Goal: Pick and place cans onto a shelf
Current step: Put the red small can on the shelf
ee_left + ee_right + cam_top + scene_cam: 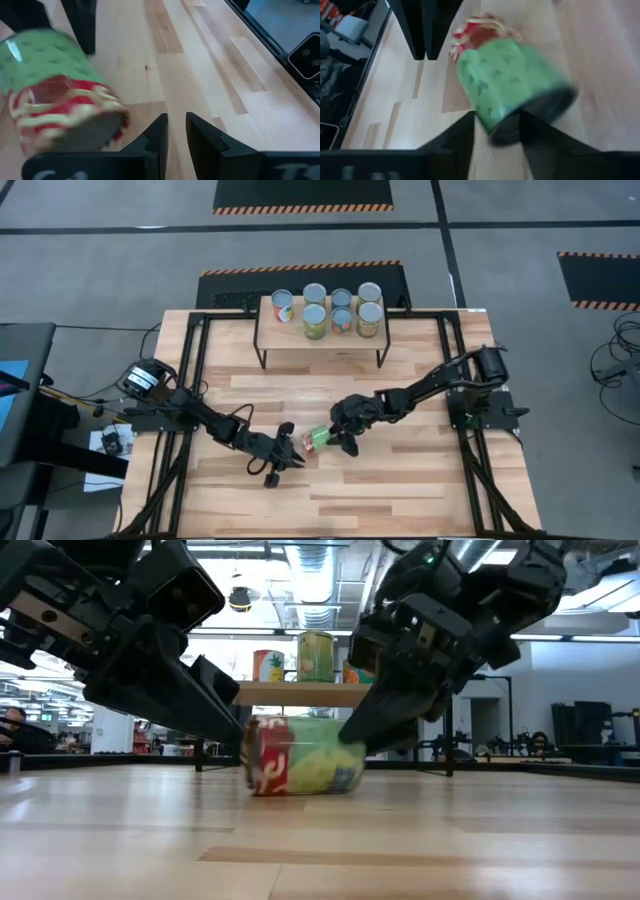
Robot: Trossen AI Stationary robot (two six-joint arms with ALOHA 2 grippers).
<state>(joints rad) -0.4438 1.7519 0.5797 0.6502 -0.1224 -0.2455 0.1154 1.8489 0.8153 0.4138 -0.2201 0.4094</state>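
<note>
I see the green-and-red can (316,439) lying on its side, mid-table toward 6 o'clock of the shelf (320,328). It's rigid, light and rolls easily. My left gripper (290,457) is pinched empty beside it; the right gripper (340,442) straddles it loosely. I'd grip across its curved wall.

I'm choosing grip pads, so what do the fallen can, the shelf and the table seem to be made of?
The fallen can looks like metal under a glossy printed label, green and red: the label shows highlights, though its ends are blurred. The shelf seems a pale, matte wood plank on thin black legs, probably metal. The table looks like light wood strips with visible grain and a slight sheen.
</note>
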